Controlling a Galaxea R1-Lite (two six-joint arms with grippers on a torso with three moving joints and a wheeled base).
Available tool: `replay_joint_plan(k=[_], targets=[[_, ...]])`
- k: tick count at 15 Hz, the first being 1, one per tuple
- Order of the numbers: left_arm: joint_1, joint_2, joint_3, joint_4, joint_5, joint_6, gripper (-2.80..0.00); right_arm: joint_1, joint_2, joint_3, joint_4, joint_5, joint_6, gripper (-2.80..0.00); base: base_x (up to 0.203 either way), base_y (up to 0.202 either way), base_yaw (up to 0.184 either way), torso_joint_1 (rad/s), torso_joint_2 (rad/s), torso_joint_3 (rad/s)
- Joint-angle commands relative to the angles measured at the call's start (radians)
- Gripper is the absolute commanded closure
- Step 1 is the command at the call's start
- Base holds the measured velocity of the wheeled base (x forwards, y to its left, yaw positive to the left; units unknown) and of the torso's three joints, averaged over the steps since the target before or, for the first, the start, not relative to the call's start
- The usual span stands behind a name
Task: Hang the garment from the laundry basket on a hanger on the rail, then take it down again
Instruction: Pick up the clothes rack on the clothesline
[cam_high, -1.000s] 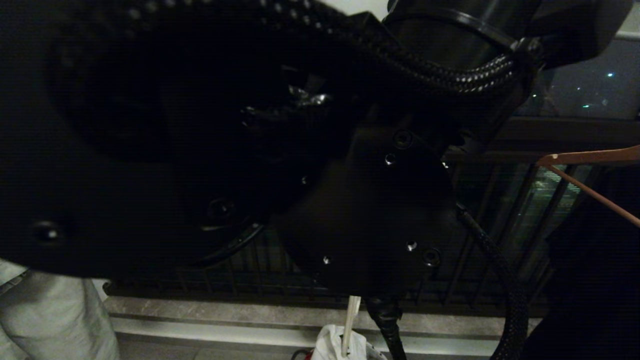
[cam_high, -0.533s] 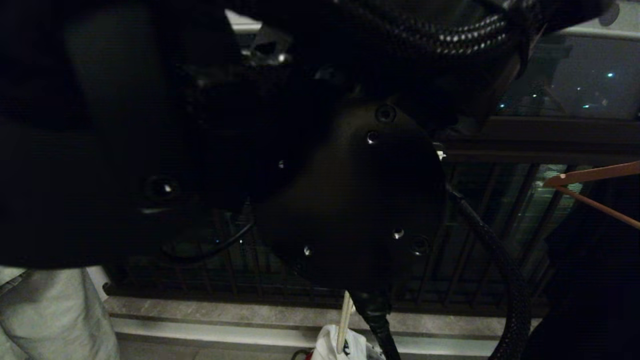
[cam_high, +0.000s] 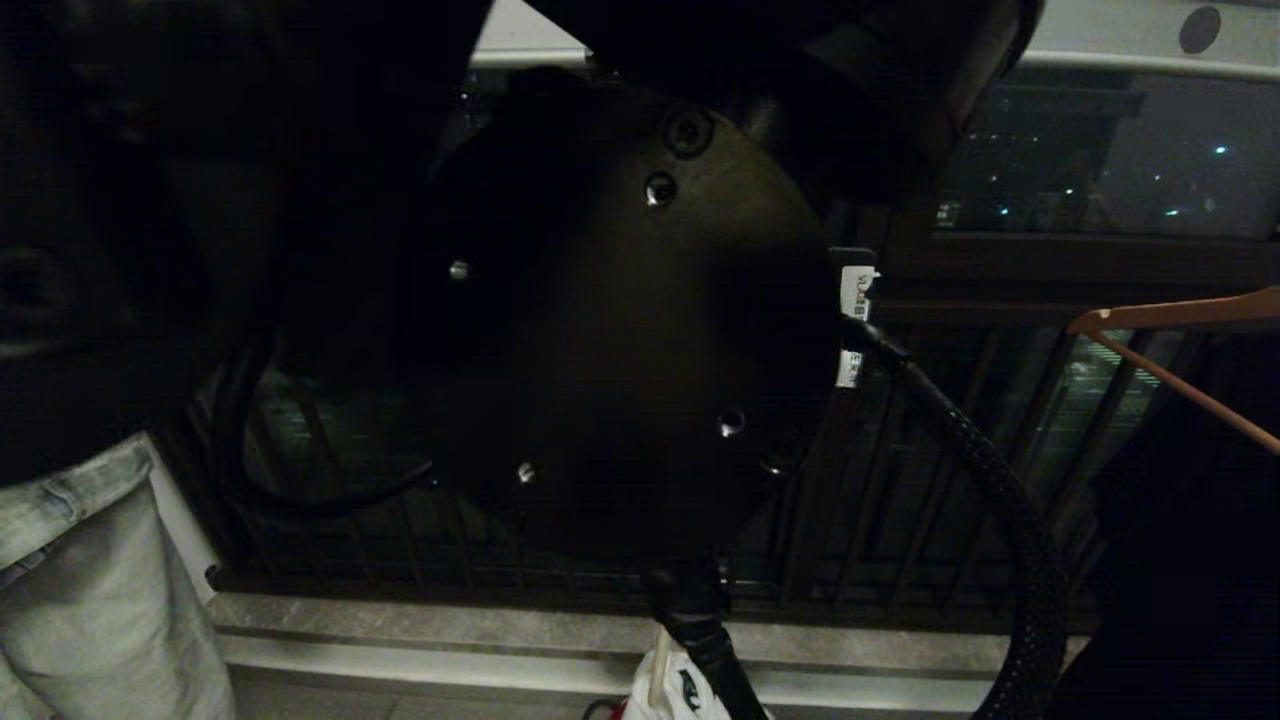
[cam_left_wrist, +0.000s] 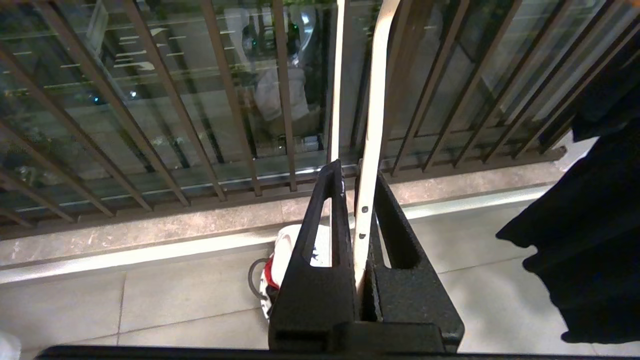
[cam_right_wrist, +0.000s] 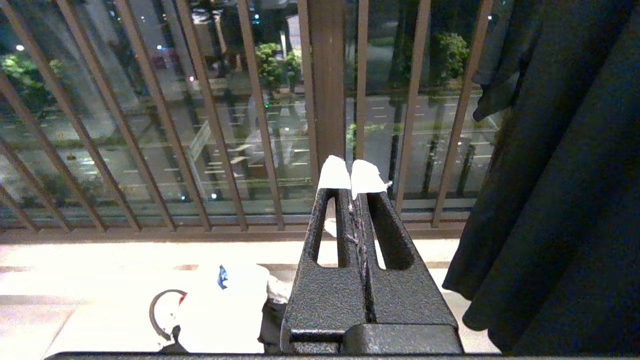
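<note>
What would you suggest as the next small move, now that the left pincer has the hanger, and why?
Probably lower the right pincer toward the garment. The left pincer is shut on the hanger, while the garment lies in the laundry basket and the right pincer is shut on nothing, so it is free to fetch it.
</note>
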Motion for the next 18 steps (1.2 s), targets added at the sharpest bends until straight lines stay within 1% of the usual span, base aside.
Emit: replay_joint_plan(k=[1, 3, 9, 15, 17, 18], targets=[[0.000, -0.018, 0.020, 0.003, 0.005, -0.003, 0.00, 0.000, 0.001, 0.000, 0.000, 0.000, 0.001, 0.00, 0.000, 0.000, 0.000, 0.000, 0.00, 0.000], [-0.002, -0.029, 0.041, 0.001, 0.005, -0.004, 0.00, 0.000, 0.001, 0.000, 0.000, -0.001, 0.001, 0.00, 0.000, 0.000, 0.000, 0.000, 0.00, 0.000], [-0.014, -0.100, 0.050, 0.001, 0.003, -0.004, 0.00, 0.000, 0.001, 0.000, 0.000, -0.001, 0.001, 0.00, 0.000, 0.000, 0.000, 0.000, 0.00, 0.000], [-0.053, -0.190, 0.121, 0.001, -0.005, -0.008, 0.00, 0.000, 0.001, 0.000, 0.000, -0.001, 0.001, 0.00, 0.000, 0.000, 0.000, 0.000, 0.00, 0.000], [-0.060, -0.243, 0.160, 0.000, -0.026, -0.010, 0.00, 0.000, 0.001, 0.000, 0.000, -0.001, 0.001, 0.00, 0.000, 0.000, 0.000, 0.000, 0.00, 0.000], [-0.061, -0.283, 0.190, 0.000, -0.072, -0.012, 0.00, 0.000, 0.001, 0.000, 0.000, 0.000, 0.001, 0.00, 0.000, 0.000, 0.000, 0.000, 0.00, 0.000]])
